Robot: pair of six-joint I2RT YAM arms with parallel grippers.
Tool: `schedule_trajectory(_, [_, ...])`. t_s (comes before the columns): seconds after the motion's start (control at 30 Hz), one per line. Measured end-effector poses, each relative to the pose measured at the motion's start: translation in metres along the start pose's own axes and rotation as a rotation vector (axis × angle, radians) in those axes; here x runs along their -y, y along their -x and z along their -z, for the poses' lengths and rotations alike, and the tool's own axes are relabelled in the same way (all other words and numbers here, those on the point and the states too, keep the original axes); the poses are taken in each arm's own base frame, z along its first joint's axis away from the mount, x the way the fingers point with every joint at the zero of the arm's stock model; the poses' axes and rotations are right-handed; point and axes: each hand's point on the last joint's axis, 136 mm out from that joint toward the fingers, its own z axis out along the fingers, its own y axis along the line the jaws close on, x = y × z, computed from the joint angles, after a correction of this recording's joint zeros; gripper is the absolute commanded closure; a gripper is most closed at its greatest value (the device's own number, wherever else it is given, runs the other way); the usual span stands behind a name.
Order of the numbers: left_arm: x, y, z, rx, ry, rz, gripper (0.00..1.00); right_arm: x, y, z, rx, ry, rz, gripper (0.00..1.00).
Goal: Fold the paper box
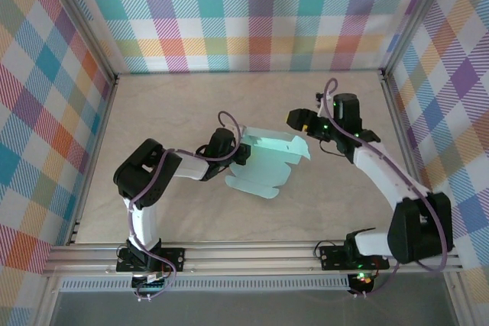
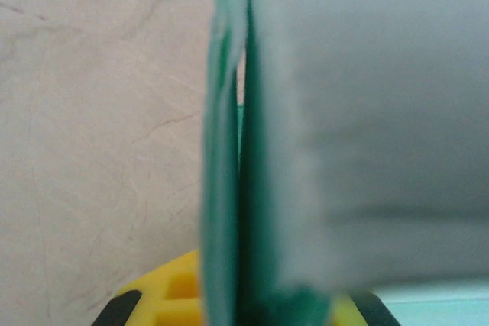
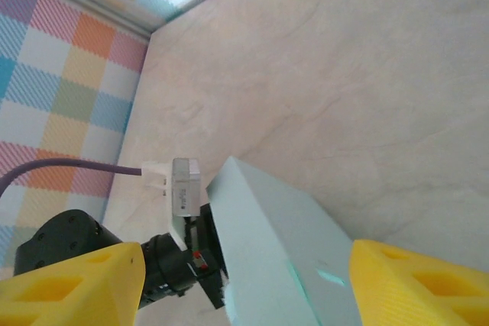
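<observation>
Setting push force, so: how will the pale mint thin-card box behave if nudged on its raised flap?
Probably floppy: the pale mint thin-card box has curled, half-raised flaps that would likely bend before the sheet slides. It looks light, and the left end effector pinches just one edge, so it may pivot there.

Both arms [image 1: 382,169] are white with black joints, purple cables [image 3: 69,167], yellow fingers [image 3: 69,280].

Mint-blue paper box [image 1: 267,164], pastel plaid walls [image 1: 252,13]
</observation>
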Motion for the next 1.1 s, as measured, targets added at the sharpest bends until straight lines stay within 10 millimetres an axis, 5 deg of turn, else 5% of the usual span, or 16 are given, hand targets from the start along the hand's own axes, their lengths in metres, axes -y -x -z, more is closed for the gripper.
schedule_trajectory(0.33, [0.029,0.026,0.018,0.006,-0.095,0.168,1.00,-0.004,-0.005,0.070,0.239,-0.075,0.098,0.30])
schedule_trajectory(0.6, [0.043,0.041,0.027,0.031,-0.157,0.260,1.00,0.023,-0.031,0.080,0.271,-0.135,0.023,0.30])
schedule_trajectory(1.1, [0.052,0.060,0.031,0.081,-0.211,0.428,1.00,0.017,-0.023,0.082,0.316,-0.104,-0.027,0.32])
